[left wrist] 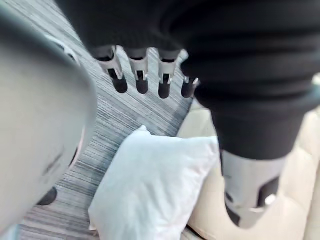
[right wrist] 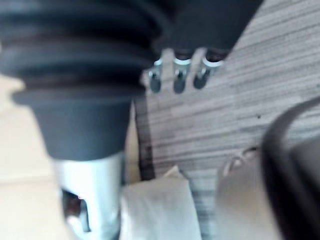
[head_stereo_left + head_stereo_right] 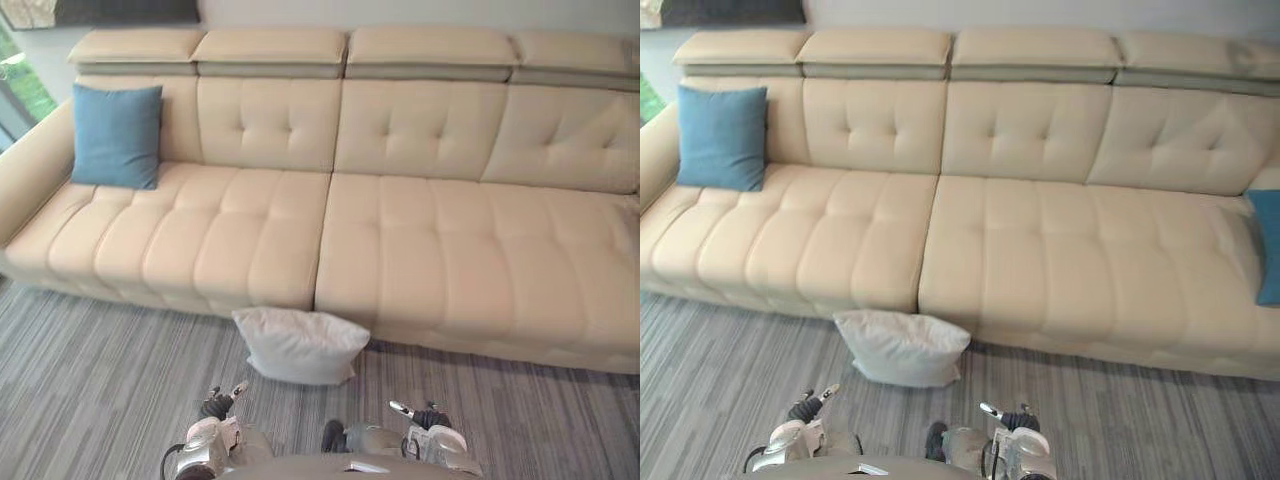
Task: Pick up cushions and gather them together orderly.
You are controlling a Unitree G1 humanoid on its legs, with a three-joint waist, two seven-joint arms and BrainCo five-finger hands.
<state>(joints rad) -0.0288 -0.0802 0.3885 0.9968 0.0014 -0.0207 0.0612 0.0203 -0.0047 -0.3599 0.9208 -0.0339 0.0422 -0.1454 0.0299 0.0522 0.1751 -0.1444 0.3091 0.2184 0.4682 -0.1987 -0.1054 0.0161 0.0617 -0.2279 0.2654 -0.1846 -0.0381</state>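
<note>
A white cushion (image 3: 300, 345) lies on the grey carpet, leaning against the front of the beige sofa (image 3: 400, 240); it also appears as the white cushion (image 1: 150, 190) past my left hand's fingers. A blue cushion (image 3: 117, 135) stands upright in the sofa's far left corner. Another blue cushion (image 3: 1268, 245) rests at the sofa's right end. My left hand (image 3: 215, 405) and right hand (image 3: 420, 415) hang low near the bottom edge, short of the white cushion. Both are open with relaxed fingers (image 1: 142, 75) and fingers (image 2: 177, 77), holding nothing.
The long sofa spans the whole width, with bare seats between the two blue cushions. Striped grey carpet (image 3: 90, 380) lies in front of it. A window (image 3: 15, 80) shows at the far left.
</note>
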